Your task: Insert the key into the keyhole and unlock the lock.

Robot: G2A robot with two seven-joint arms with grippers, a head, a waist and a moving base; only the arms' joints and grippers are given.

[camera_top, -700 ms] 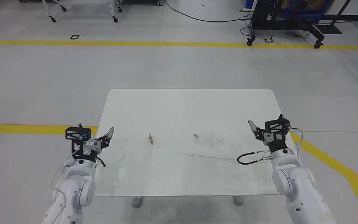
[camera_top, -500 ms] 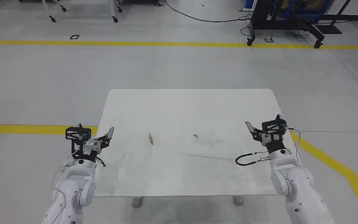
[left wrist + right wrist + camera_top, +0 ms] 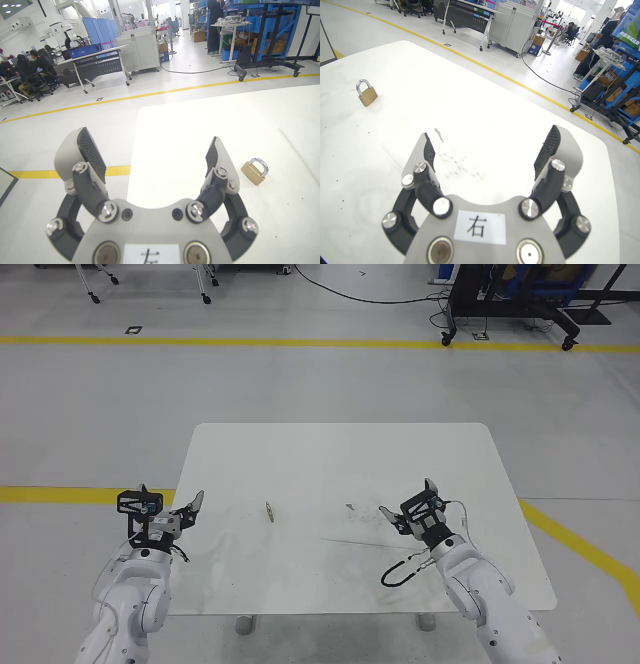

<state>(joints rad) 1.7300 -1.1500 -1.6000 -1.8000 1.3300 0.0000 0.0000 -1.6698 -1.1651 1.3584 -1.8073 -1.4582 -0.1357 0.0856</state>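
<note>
Key [image 3: 439,134] lies on the table [image 3: 495,100] just ahead of the right gripper [image 3: 490,135], which is spread wide. The left wrist view shows the padlock [image 3: 254,171] near the left gripper [image 3: 148,140], equally wide.

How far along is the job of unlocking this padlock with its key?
Done: nothing yet; the key lies loose on the table, apart from the padlock, shackle closed. In hand: the right gripper, open, hovers just short of the key; the left gripper is open, empty. Remaining: gripping, inserting, turning.
</note>
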